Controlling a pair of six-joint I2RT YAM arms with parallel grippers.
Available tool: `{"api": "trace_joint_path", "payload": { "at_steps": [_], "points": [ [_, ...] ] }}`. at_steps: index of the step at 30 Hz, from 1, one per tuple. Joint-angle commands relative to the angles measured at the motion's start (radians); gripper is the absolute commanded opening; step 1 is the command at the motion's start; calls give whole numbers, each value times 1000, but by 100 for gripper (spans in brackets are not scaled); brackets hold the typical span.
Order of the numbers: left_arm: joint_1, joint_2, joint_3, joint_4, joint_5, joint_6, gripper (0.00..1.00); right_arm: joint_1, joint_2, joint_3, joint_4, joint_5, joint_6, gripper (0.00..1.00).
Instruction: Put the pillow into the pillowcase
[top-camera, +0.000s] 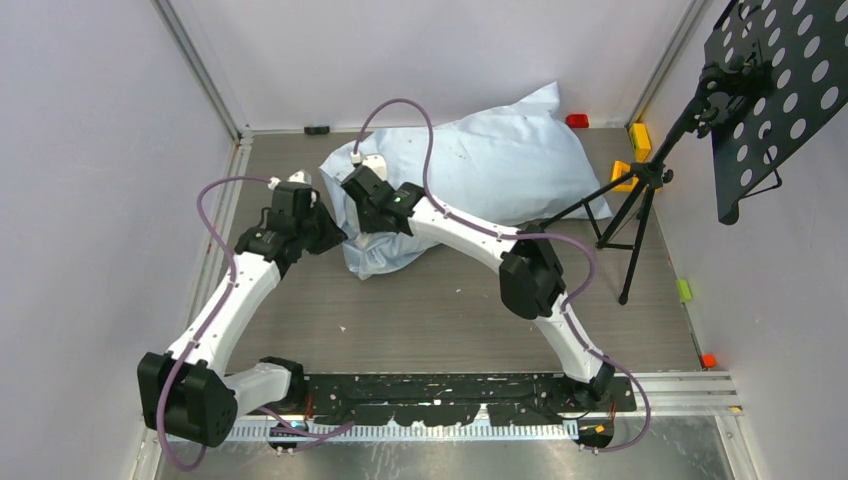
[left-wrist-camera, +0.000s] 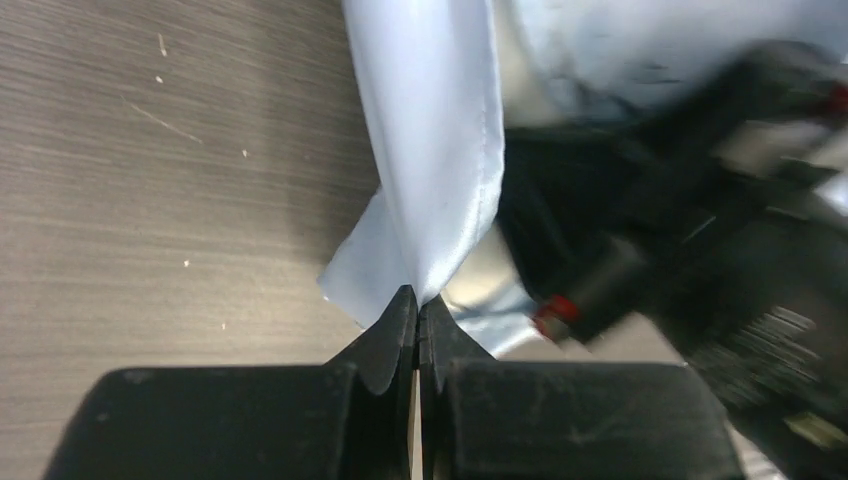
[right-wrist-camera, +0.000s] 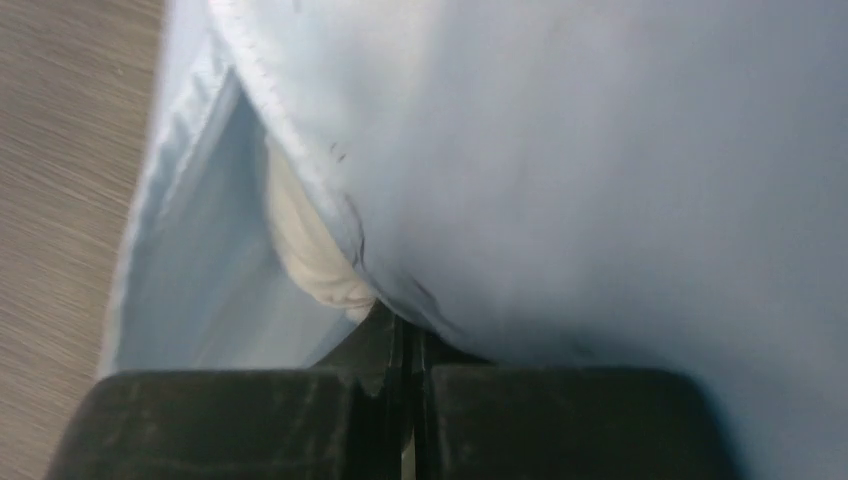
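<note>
The light blue pillowcase (top-camera: 500, 160) lies bulging at the back middle of the table, its open end toward the left. The white pillow (right-wrist-camera: 310, 250) shows only as a small bulge inside that opening; the rest is hidden in the case. My left gripper (top-camera: 336, 238) is shut on the case's hem at the near left corner, as the left wrist view (left-wrist-camera: 417, 305) shows on the pillowcase (left-wrist-camera: 430, 130). My right gripper (top-camera: 365, 232) is just right of it, and its jaws (right-wrist-camera: 408, 330) are shut on the white pillow inside the opening.
A black tripod stand (top-camera: 640, 190) with a perforated black board (top-camera: 780, 90) stands at the right, one leg touching the case. Yellow blocks (top-camera: 638, 138), a red block (top-camera: 577, 120) and a small black piece (top-camera: 317, 129) lie along the back wall. My right arm (left-wrist-camera: 690, 250) is close beside the left gripper.
</note>
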Motion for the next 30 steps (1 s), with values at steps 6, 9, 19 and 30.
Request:
{"api": "trace_joint_path", "payload": {
  "at_steps": [6, 9, 19, 30],
  "points": [
    [5, -104, 162, -185, 219, -37, 0, -12, 61, -100, 100, 40, 80, 0],
    [11, -91, 129, -160, 221, -53, 0, -12, 21, -125, 117, 24, 71, 0],
    [12, -64, -1, -58, 300, -99, 0, -13, -153, -126, 240, -119, 174, 0],
    [11, -170, 272, -187, 325, -176, 0, 19, 32, -129, 176, 200, 320, 0]
  ]
}}
